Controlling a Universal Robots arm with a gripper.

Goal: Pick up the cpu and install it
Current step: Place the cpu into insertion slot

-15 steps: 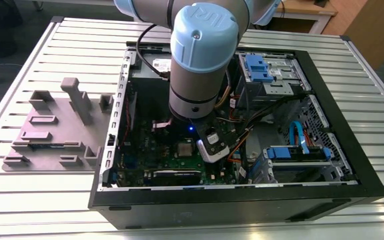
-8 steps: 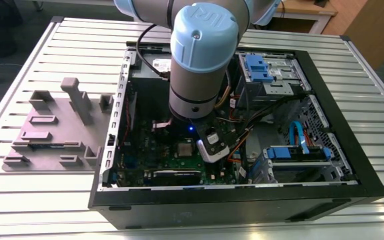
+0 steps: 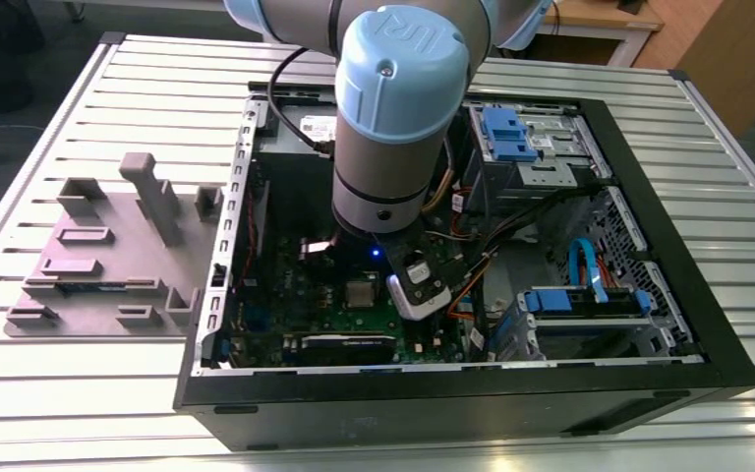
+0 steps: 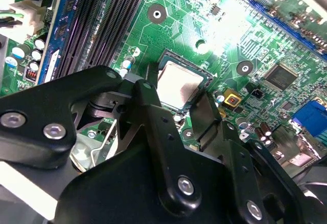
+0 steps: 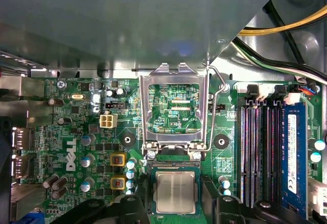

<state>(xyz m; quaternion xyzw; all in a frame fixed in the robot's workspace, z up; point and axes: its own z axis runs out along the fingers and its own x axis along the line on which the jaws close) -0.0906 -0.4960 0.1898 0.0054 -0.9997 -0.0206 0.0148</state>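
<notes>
The cpu is a small square chip with a pale silvery top, and it lies flat in its black socket on the green motherboard. In the second wrist view the cpu sits level between my two black fingers. My gripper straddles it, one finger on each side with a thin gap to the chip's edges, so it reads as open. In the exterior view the arm reaches straight down into the open computer case over the cpu.
The hinged metal socket frame stands swung open just beyond the socket, its wire lever raised beside it. Memory slots run alongside. Cables and blue drive brackets crowd the case. A grey parts fixture sits at the exterior view's left.
</notes>
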